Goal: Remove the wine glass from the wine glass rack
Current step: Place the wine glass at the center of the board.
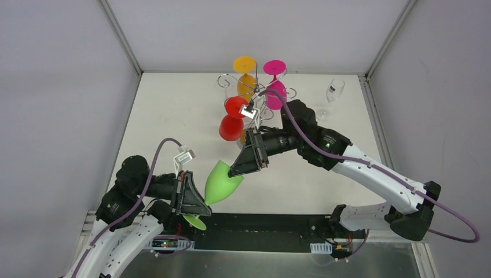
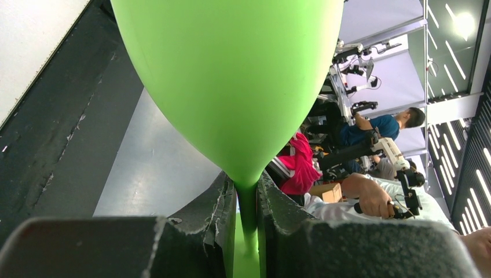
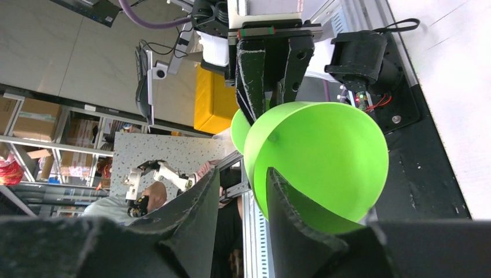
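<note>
Right now the green wine glass is off the rack and is hanging in the air over the near edge of the table, close to the arm bases. It is lying tilted, with its open mouth pointing up and away toward the rack.

The left gripper is holding it. In the left wrist view, its two black fingers are pinching the thin green stem just under the bowl.

The right gripper is reaching to the mouth of the same glass. In the right wrist view its fingers are standing apart with a gap between them. The rim is sitting in that gap, one finger outside the bowl and one at its open mouth. I cannot tell if they are touching the rim.

The wine glass rack is standing at the far side of the table. A red glass, an orange glass and a pink glass are hanging on it upside down. A clear glass is standing on the table to the right of the rack.
</note>
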Robot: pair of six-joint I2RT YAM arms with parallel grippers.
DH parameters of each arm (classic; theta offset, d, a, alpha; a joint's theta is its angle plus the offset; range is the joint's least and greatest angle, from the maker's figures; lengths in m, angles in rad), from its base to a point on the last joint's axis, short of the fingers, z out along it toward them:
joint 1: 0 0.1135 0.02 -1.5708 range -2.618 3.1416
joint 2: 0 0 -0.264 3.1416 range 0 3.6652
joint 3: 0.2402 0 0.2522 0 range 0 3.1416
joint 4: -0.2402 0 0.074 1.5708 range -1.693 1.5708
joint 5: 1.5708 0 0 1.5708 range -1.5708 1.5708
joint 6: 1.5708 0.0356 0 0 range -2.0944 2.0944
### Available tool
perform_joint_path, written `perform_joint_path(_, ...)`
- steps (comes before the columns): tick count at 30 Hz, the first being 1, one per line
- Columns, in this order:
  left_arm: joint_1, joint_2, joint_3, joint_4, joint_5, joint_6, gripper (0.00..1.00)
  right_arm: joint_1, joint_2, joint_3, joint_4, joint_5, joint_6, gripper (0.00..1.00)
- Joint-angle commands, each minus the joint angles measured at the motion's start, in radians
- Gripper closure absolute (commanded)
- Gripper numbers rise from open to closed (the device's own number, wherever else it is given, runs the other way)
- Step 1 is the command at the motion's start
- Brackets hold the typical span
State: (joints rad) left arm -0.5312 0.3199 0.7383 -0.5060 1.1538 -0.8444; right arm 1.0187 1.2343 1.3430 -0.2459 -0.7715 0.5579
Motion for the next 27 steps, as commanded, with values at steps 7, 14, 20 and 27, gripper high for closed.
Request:
perform_joint_path(7, -0.008, -0.009, 0.016, 0.032, 0.046, 0.034, 1.00, 0.005, 0.015, 0.004, 0.088, -0.103, 0.034, 0.71)
perform_joint_path(14, -0.008, -0.003, 0.011, 0.032, 0.037, 0.037, 1.00, 0.009, 0.022, -0.001, 0.084, -0.126, 0.031, 0.86)
perform_joint_path(20, -0.008, 0.000, 0.015, 0.032, 0.031, 0.039, 1.00, 0.011, 0.020, -0.005, 0.077, -0.133, 0.021, 1.00)
perform_joint_path(27, -0.008, 0.014, 0.015, 0.032, 0.015, 0.054, 0.65, 0.012, -0.013, -0.022, 0.071, -0.130, 0.010, 1.00)
